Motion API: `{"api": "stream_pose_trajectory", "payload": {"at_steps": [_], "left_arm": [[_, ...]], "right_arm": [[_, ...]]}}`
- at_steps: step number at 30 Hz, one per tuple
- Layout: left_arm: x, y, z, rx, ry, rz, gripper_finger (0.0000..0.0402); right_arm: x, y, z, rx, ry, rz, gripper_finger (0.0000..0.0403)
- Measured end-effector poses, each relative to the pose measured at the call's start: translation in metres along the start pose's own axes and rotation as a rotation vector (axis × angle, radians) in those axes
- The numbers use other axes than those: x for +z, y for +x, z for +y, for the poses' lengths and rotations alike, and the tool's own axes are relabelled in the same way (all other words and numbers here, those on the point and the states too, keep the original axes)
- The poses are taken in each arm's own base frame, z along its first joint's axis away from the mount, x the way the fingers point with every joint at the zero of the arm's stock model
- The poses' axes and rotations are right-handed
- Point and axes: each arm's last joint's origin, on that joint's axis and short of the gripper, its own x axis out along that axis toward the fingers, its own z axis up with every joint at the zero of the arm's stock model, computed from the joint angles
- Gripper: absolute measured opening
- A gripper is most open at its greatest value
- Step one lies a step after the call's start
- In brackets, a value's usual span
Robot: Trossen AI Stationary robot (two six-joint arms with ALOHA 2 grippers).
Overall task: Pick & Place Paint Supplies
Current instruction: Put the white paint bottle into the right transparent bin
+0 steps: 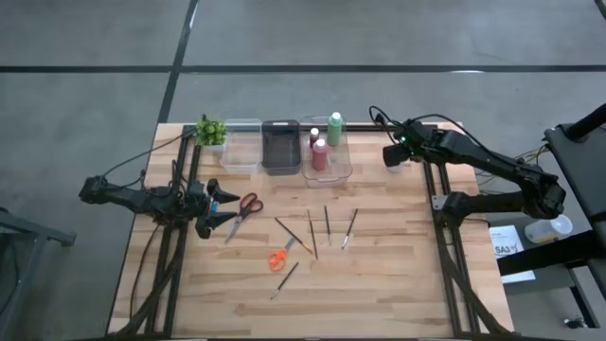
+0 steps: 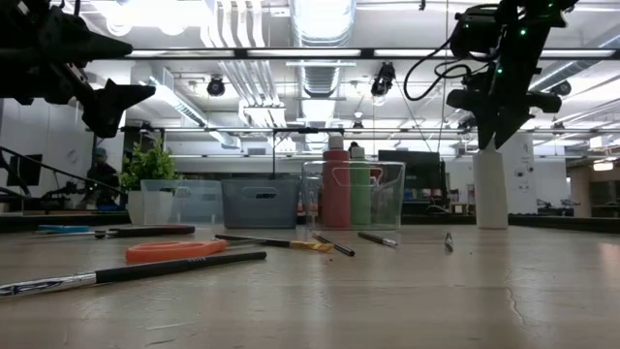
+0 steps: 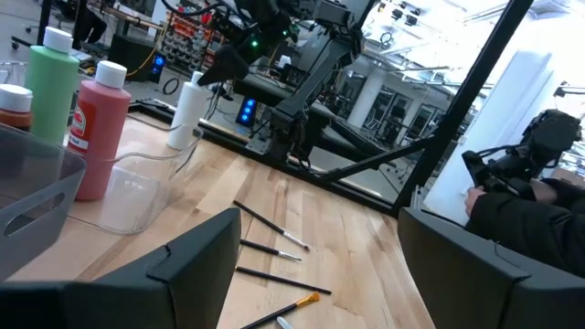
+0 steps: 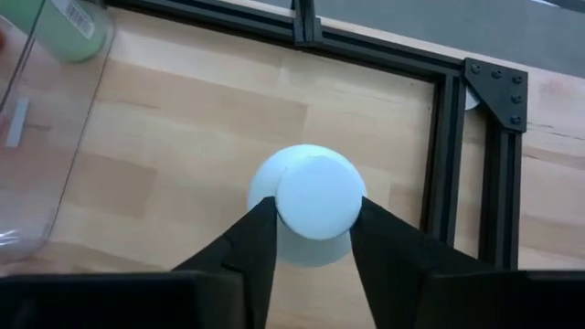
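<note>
the right gripper (image 4: 311,239) is positioned over the white bottle (image 4: 309,203) at the far right part of the table (image 1: 398,275), just beside the clear bin (image 1: 328,163). in the right wrist view its two fingers sit on either side of the bottle's cap, touching or nearly touching it; whether they are clamped on it cannot be told. the bottle stands upright on the table in the low view, with the gripper above it.

the left gripper (image 1: 225,206) hangs above the left side of the table with its fingers spread apart, holding nothing. the red-handled scissors (image 1: 245,208) lie just beside it.

the clear bin holds the green bottle (image 1: 335,128) and the dark red bottle (image 1: 320,154), both upright. the dark bin (image 1: 280,147) is next to it, then another clear bin (image 1: 240,144) and the potted plant (image 1: 211,131).

four thin brushes (image 1: 328,225) lie near the table centre. the orange tool (image 1: 277,260) lies nearer the front edge, with another brush (image 1: 283,280) beside it.
</note>
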Motion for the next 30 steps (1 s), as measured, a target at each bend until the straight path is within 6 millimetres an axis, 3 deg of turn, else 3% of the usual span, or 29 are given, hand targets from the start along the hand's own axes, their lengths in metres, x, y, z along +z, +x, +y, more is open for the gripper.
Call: {"api": "stream_pose_trajectory", "payload": {"at_steps": [4,17,30], "left_arm": [[0.000,0.000,0.000,0.000,0.000,0.000,0.0303],[0.000,0.000,0.000,0.000,0.000,0.000,0.0303],[0.000,0.000,0.000,0.000,0.000,0.000,0.0303]], "right_arm": [[0.000,0.000,0.000,-0.002,0.003,0.000,0.0095],[0.001,-0.003,-0.001,0.016,-0.004,0.006,0.0101],[0.065,-0.075,0.009,0.182,-0.131,-0.211,0.0102]]}}
